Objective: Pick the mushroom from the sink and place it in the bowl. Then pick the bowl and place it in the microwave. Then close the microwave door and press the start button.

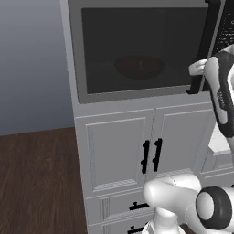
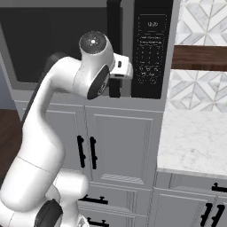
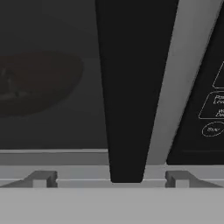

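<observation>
Facing the microwave, the arm reaches up so that the tool sits right at the lower end of the door's black handle. The fingertips stand apart, one on each side of the handle's foot, holding nothing. The door lies shut against the front. Through its dark window the bowl shows dimly inside, left of the handle; whether the mushroom is in it I cannot tell. The black control panel is just right of the handle. Below are grey cabinet doors, and a marble countertop lies to the right.
</observation>
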Tool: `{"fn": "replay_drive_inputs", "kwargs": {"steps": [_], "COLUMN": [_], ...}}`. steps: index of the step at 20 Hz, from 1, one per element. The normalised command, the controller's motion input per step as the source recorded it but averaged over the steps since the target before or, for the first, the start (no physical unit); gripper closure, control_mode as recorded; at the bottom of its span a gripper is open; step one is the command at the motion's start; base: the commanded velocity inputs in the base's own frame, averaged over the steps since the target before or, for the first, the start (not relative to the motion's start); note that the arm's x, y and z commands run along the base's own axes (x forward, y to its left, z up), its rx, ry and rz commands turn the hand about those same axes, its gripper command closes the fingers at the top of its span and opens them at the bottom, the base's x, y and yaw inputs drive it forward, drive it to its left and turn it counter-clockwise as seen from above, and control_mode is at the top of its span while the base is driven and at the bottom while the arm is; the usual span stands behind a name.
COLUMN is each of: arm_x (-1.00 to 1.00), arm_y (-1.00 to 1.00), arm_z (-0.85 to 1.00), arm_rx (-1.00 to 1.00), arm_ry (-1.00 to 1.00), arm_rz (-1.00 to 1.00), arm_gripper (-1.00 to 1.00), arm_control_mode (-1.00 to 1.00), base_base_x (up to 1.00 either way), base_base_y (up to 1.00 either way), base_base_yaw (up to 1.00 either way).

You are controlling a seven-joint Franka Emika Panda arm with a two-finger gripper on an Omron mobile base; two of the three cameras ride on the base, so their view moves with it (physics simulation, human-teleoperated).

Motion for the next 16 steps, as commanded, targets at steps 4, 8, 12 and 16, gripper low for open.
{"fn": "replay_drive_inputs", "kwargs": {"steps": [4, 8, 12, 16], "arm_x": [-1.00, -0.62, -0.01, 0.23], "arm_y": [-0.29, -0.73, -0.94, -0.79], "arm_z": [-0.44, -0.16, 0.00, 0.01], "arm_rx": [0.33, 0.49, 0.67, 0.71], "arm_ry": [-0.32, -0.24, -0.02, 0.00], "arm_rz": [0.00, -0.09, -0.13, -0.12], "arm_gripper": [-1.00, -1.00, -1.00, 1.00], "arm_control_mode": [-1.00, -1.00, -1.00, -1.00], "base_base_x": [0.00, 0.00, 0.00, 0.00], "base_base_y": [0.00, 0.00, 0.00, 0.00], "base_base_yaw": [0.00, 0.00, 0.00, 0.00]}}
